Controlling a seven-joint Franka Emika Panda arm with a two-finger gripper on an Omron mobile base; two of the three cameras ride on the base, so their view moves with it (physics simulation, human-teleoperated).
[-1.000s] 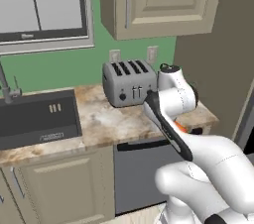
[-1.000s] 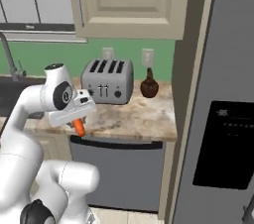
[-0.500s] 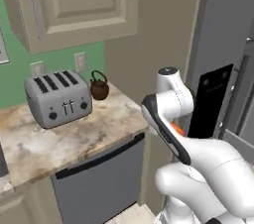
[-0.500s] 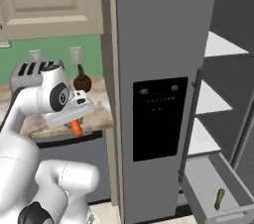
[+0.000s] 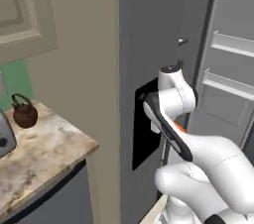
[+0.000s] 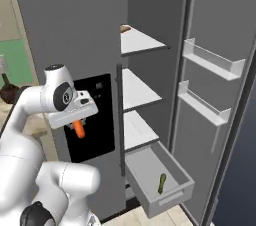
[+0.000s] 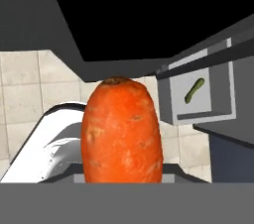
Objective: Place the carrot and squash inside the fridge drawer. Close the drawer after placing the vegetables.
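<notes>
Before the open fridge (image 6: 70,35), claw (image 6: 78,126) clamping carrot (image 7: 121,131), squash (image 6: 161,183) lying in fridge drawer (image 6: 172,197)

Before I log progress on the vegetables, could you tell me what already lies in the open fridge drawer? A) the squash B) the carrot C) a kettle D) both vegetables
A: the green squash lies alone in the pulled-out fridge drawer, while the carrot hangs in the gripper by the fridge front.

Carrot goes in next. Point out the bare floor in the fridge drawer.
The fridge drawer stands pulled out. The squash lies toward its front right. Bare floor runs along the left wall and the back, under the lowest shelf. The gripper holds the carrot.
</notes>
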